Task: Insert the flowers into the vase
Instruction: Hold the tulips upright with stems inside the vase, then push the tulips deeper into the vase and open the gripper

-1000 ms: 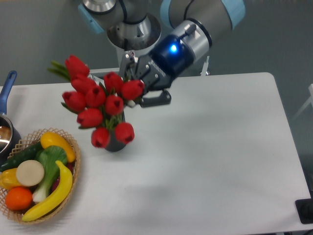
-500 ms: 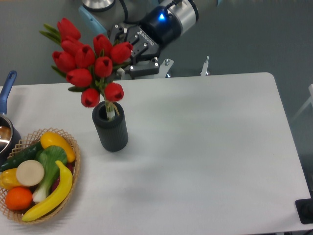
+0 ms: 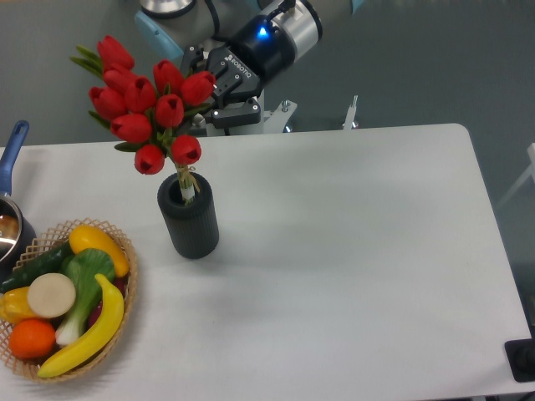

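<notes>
The flowers (image 3: 150, 104), a bunch of red tulip buds with green leaves, stand upright above the vase (image 3: 191, 224). Their pale stems reach down into its round mouth. The vase is a dark ribbed cylinder on the left half of the white table. My gripper (image 3: 211, 98) comes in from the upper right, right against the bunch at bud height. Its fingertips are hidden behind the buds, and it appears shut on the flowers.
A wicker basket (image 3: 127, 251) of fruit and vegetables sits at the front left of the table. A blue-handled metal pot (image 3: 14, 142) is at the left edge. The arm's base stands behind the table's far edge, above the vase.
The bunch has swung from leaning over the vase to upright, stems in the mouth. My gripper moved back-left with it, then shifted only slightly.
</notes>
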Controlling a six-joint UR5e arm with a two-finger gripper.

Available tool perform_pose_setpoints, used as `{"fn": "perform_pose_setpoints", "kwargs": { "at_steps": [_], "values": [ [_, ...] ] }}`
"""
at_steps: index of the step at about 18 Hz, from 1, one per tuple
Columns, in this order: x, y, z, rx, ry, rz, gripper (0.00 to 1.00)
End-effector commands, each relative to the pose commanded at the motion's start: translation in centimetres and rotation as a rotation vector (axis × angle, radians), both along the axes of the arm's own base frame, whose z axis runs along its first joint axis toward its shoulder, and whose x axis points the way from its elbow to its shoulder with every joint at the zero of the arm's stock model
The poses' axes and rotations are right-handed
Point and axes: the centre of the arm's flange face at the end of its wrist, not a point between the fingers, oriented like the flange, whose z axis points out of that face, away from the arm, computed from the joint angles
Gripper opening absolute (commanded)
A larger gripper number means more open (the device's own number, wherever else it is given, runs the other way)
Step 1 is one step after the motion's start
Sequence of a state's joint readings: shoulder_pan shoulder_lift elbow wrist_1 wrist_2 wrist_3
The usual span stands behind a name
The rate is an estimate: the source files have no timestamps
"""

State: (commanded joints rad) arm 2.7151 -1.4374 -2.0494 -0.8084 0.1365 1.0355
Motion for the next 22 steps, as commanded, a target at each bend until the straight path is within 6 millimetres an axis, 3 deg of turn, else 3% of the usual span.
{"fn": "perform_pose_setpoints", "kwargs": {
  "at_steps": [15,22],
  "values": [
    [1.8,-1.3,-1.3,-0.009,-0.013,0.013,0.00],
    [1.7,-2.2,-4.8,-0.009,0.011,0.023,0.00]
  ]
}}
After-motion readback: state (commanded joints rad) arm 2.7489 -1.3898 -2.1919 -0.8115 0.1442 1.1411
